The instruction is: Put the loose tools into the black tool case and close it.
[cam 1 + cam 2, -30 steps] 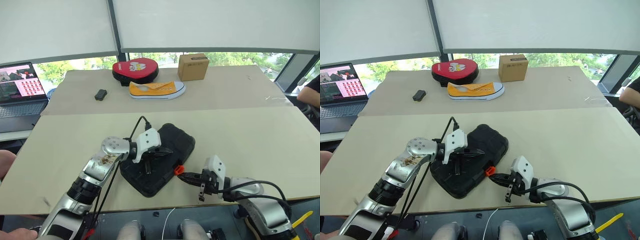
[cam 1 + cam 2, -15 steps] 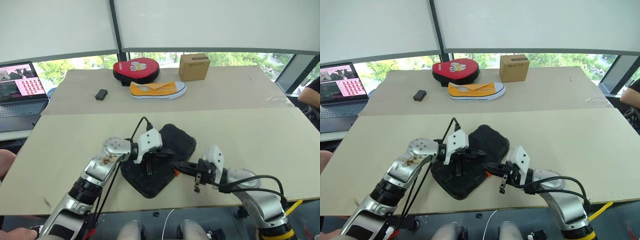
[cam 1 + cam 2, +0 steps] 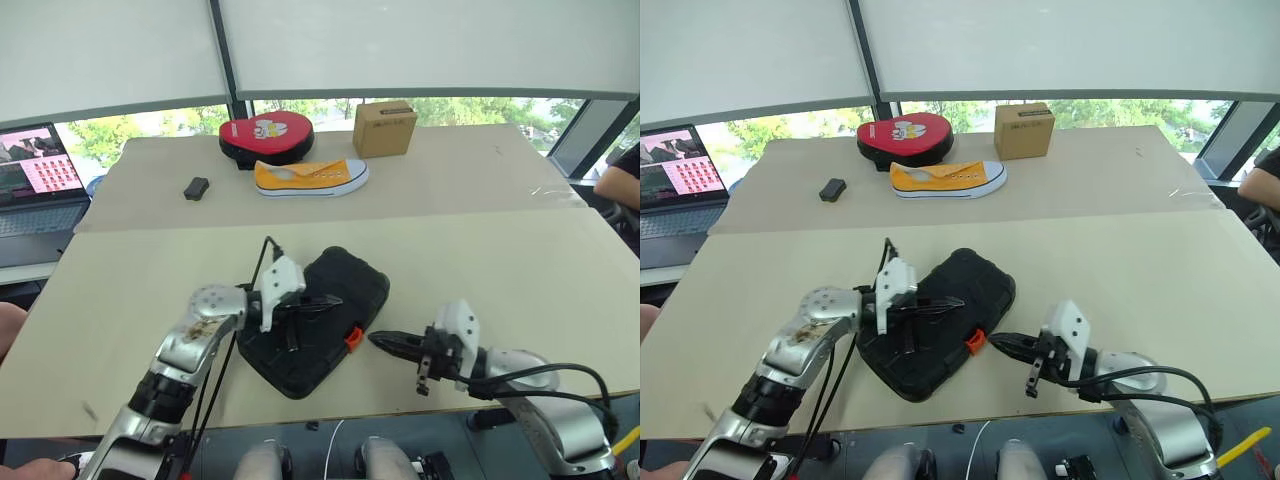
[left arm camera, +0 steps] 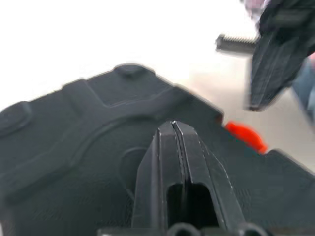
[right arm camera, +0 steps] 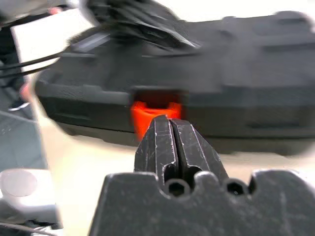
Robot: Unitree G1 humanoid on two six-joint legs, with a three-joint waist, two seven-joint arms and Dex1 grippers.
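Lying flat near the front edge of the near table (image 3: 520, 270), the black tool case (image 3: 320, 320) has its lid down and its orange latch (image 3: 352, 338) on the side facing the right arm. No loose tools show on the tabletop, so they are judged to be inside already.

The left gripper (image 3: 330, 300) hangs over the lid, pointing toward the right arm. Its fingers are pressed together and hold nothing, as the left wrist view confirms. Whether the tips touch the lid cannot be told.

The right gripper (image 3: 385, 342) sits just beside the latch, pointing at it, a small gap apart. Its fingers are together and empty; the right wrist view shows the latch directly ahead of them.

Hazards from this state:
- Latch not engaged. It cannot be told from these views whether the latch has snapped home. If it has not, the lid may spring up.
- Case slide. A sideways push on the latch without downward pressure on the lid could shift the case toward the left arm.
- Edge proximity. The case lies close to the front edge; a pull toward the robot could tip it off.

Farther off, on the second table, rest a yellow sneaker (image 3: 310, 177), a red-and-black pad (image 3: 265, 135) and a cardboard box (image 3: 385, 128).
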